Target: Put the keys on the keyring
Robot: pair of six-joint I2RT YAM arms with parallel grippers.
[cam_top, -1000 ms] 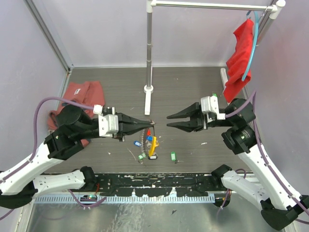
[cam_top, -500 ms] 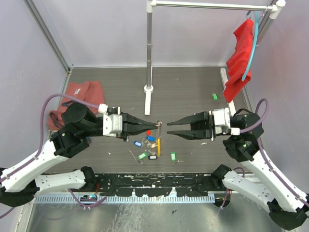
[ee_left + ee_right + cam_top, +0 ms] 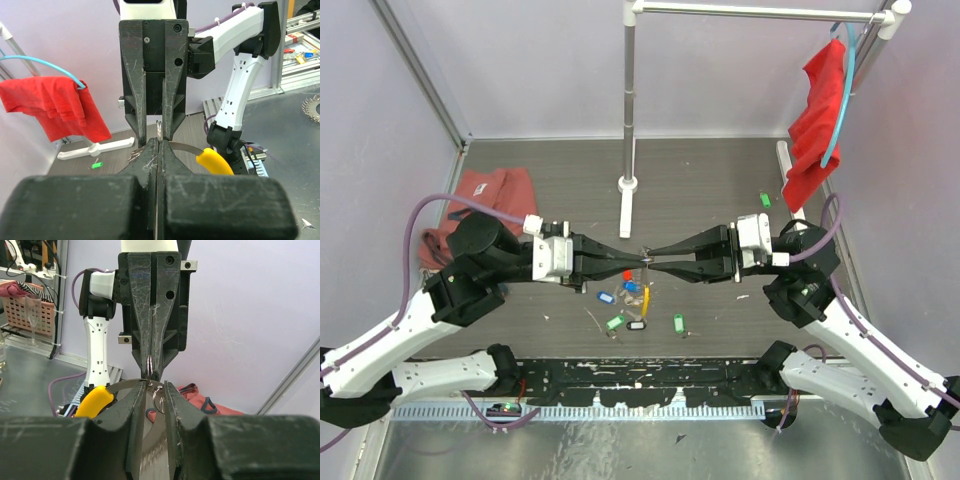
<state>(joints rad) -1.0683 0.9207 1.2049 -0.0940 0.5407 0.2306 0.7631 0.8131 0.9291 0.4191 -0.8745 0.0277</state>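
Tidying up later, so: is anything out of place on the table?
One green-tagged key lies alone at far right, well apart from the other keys, which are clustered near the middle. Nothing looks spilled or damaged.

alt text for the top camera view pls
Two robot arms meet tip to tip over a dark table: the left gripper shut on a metal keyring, the right gripper at it, jaws slightly apart. Tagged keys lie scattered beneath.

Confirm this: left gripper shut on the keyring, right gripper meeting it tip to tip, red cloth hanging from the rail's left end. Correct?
Not quite. The red cloth hangs from the rail's right end, as the top external view shows. The left gripper is shut on the keyring and the right gripper meets it tip to tip.
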